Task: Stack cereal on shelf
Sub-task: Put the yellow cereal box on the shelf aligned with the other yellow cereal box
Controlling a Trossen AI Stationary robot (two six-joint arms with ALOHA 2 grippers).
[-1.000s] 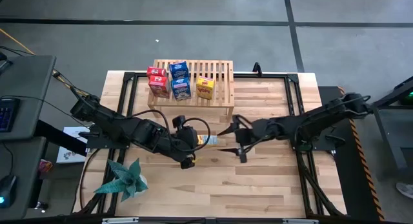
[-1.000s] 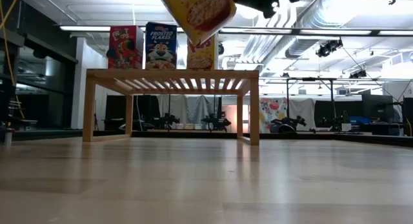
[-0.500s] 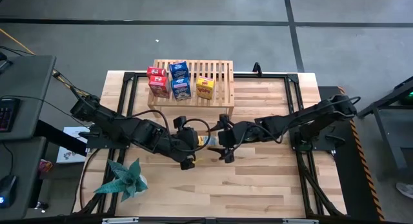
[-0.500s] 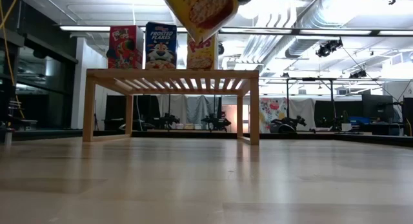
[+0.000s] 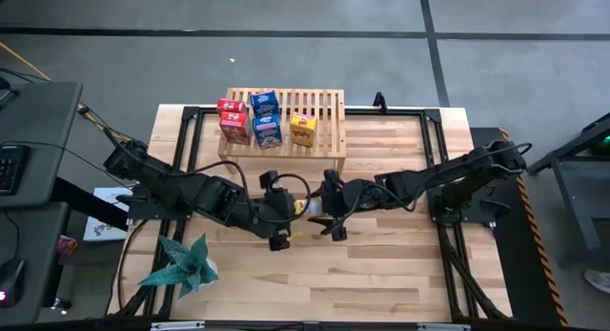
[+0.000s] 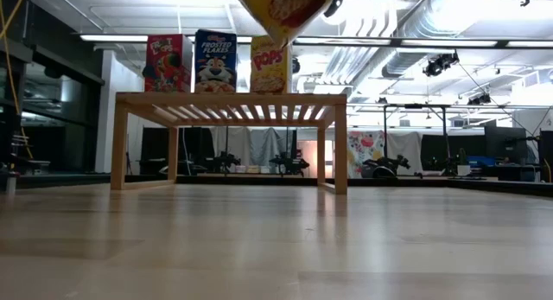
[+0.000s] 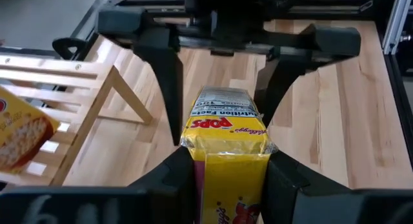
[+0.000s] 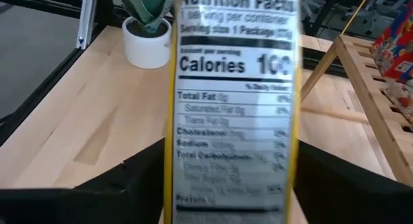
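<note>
A yellow cereal box (image 5: 305, 207) hangs in the air over the table's middle, shut in my left gripper (image 5: 289, 210). My right gripper (image 5: 332, 205) is open, its fingers standing on either side of the box's far end (image 7: 222, 98); I cannot tell whether they touch it. The box's nutrition panel (image 8: 229, 88) fills the right wrist view. The light-wood shelf (image 5: 324, 107) stands at the table's far edge with two red boxes (image 5: 233, 121), two blue boxes (image 5: 267, 118) and one yellow box (image 5: 303, 130) upright on its slatted top. My left gripper pinches the yellow box between its two fingers on two opposite faces (image 7: 197, 175), at the end nearest the wrist. The fingers come slanting down from the table's left and lie along the box. The box is lifted clear of the table and shows tilted in the low view (image 6: 285, 10).
A teal spiky plant (image 5: 186, 262) in a white pot stands at the table's near left corner. The right end of the shelf top (image 5: 329, 131) is bare. The plank tabletop (image 5: 381, 264) spreads below both grippers. Black frame rails (image 5: 448, 226) run along the table's sides.
My right gripper has moved toward the table's left, up to the yellow box held by my left gripper, and its open fingers now stand around the box's free end. The box has risen slightly in the low view.
</note>
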